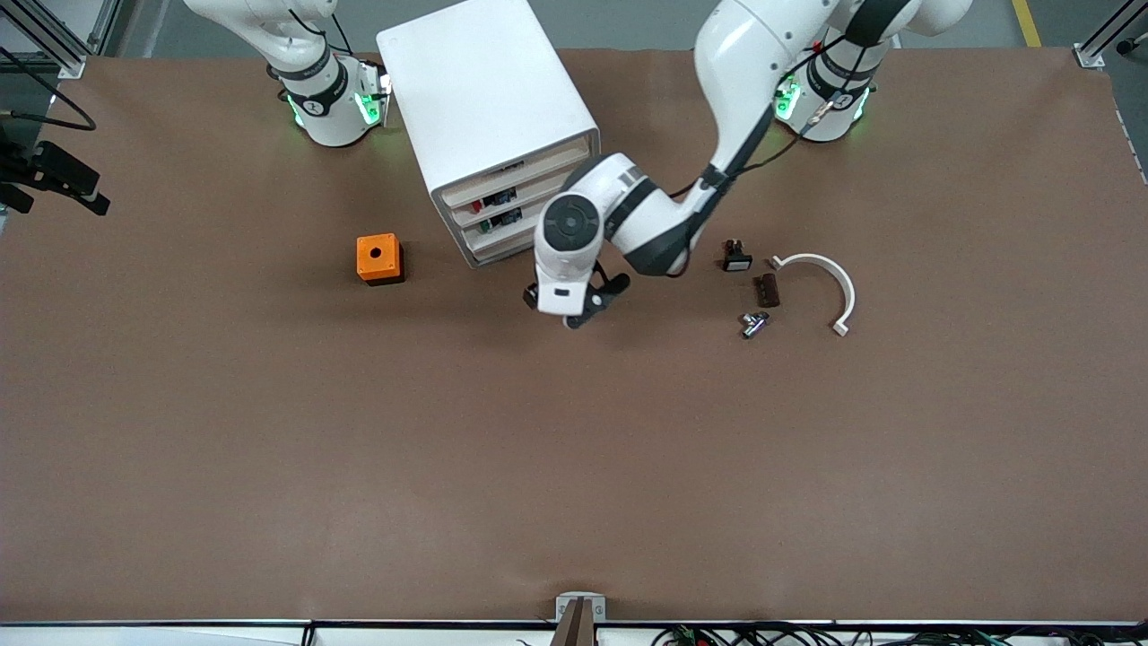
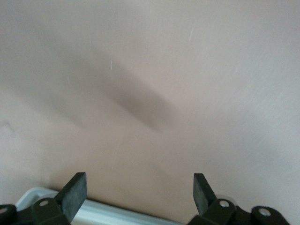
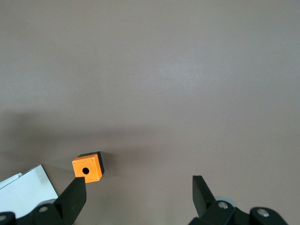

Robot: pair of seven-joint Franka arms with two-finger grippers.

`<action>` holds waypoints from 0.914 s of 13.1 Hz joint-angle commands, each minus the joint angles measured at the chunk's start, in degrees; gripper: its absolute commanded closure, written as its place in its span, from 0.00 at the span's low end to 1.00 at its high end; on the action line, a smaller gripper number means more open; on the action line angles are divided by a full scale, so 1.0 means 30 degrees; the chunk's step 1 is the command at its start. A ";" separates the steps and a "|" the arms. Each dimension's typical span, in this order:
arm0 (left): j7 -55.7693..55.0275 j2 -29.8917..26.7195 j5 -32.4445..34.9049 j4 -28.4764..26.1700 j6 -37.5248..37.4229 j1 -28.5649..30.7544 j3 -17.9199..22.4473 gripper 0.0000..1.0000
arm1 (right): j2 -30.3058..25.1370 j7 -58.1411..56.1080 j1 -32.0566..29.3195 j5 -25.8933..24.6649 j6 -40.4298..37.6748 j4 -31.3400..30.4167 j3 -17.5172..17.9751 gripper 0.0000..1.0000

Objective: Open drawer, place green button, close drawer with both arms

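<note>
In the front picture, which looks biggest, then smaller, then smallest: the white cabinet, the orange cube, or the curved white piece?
1. The white cabinet, much the biggest.
2. The curved white piece: it spans more than the cube, though it is thin.
3. The orange cube, compact and chunky.

Brown table (image 1: 574,467) (cabinet (image 1: 489,126), orange cube (image 1: 379,258))

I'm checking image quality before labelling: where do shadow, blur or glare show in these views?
Front view: sharp, evenly lit, a soft shadow under the left tool. Left wrist view: the table looks washed-out and hazy, crossed by a dark diagonal shadow. Right wrist view: clear, the orange cube crisp, with broad dim shadow around it.
</note>
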 commanded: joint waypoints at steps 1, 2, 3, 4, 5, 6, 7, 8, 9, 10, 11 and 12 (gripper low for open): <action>0.1246 -0.1522 0.0668 -0.0348 -0.0768 0.2070 -0.0127 0.00 | -0.0328 0.0191 0.0048 0.0244 -0.0029 -0.0011 0.0033 0.00; 0.1862 -0.1903 0.1193 -0.0348 -0.0943 0.2920 -0.0156 0.00 | -0.0328 0.0308 0.0078 0.0244 -0.0263 0.0049 0.0091 0.00; 0.2245 -0.2196 0.1720 -0.0348 -0.1322 0.3624 -0.0157 0.00 | -0.0328 0.0309 0.0078 0.0244 -0.0584 0.0311 0.0091 0.00; 0.2655 -0.2547 0.2364 -0.0348 -0.1702 0.4299 -0.0157 0.00 | -0.0241 0.0309 0.0078 0.0244 -0.0878 0.0574 0.0120 0.00; 0.3442 -0.2928 0.3037 -0.0348 -0.2141 0.5001 -0.0186 0.00 | -0.0153 0.0309 0.0078 0.0244 -0.1142 0.0838 0.0121 0.00; 0.4436 -0.3338 0.3363 -0.0348 -0.2755 0.5617 -0.0186 0.00 | -0.0036 0.0338 0.0107 0.0244 -0.1260 0.1015 0.0121 0.00; 0.5374 -0.3864 0.3395 -0.0348 -0.3515 0.6233 -0.0157 0.00 | -0.0006 0.0367 0.0107 0.0244 -0.1406 0.1045 0.0150 0.00; 0.6225 -0.4420 0.3425 -0.0319 -0.4074 0.7080 -0.0157 0.00 | -0.0006 0.0483 0.0136 0.0244 -0.1466 0.1046 0.0150 0.00; 0.7190 -0.4919 0.3396 -0.0319 -0.4485 0.7843 -0.0186 0.00 | -0.0006 0.0688 0.0166 0.0244 -0.1495 0.1046 0.0150 0.00; 0.8331 -0.5446 0.3396 -0.0319 -0.4809 0.8575 -0.0186 0.00 | -0.0006 0.0748 0.0195 0.0244 -0.1525 0.1046 0.0179 0.00; 0.9068 -0.5915 0.3396 -0.0319 -0.5131 0.9221 -0.0157 0.00 | -0.0006 0.0719 0.0195 0.0244 -0.1554 0.1075 0.0179 0.00; 0.9336 -0.6355 0.3425 -0.0319 -0.5511 0.9778 -0.0157 0.00 | -0.0006 0.0690 0.0195 0.0215 -0.1583 0.1046 0.0150 0.00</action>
